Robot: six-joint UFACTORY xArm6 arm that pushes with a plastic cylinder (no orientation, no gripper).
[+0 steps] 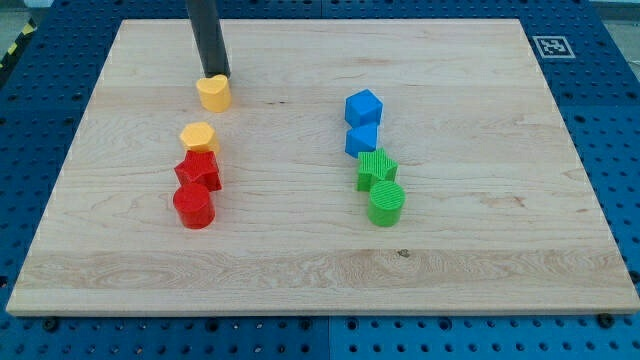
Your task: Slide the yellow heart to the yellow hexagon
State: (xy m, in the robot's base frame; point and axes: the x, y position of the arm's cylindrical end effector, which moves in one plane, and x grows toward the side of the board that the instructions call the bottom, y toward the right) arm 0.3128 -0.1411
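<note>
**Tip behind the heart, a short push from the hexagon**

There is no gripper on this arm, so nothing opens or closes; my tip point(217, 75) rests at the upper edge of the yellow heart point(214, 92), touching or very nearly so. The yellow hexagon point(199, 136) lies just below, toward the view's bottom and slightly left.

Risks, as I judge them: an off-centre push could spin the rounded heart off the rod. Too long a push would drive the hexagon into the red star-like block point(198, 170) touching it, and the red cylinder point(193, 206) beyond.

The blocks look like smooth plastic; the 2 green ones point(379, 186) show ribbed tops, the 2 blue ones point(363, 120) are faceted. The surface point(480, 250) is pale, grained wood.
</note>
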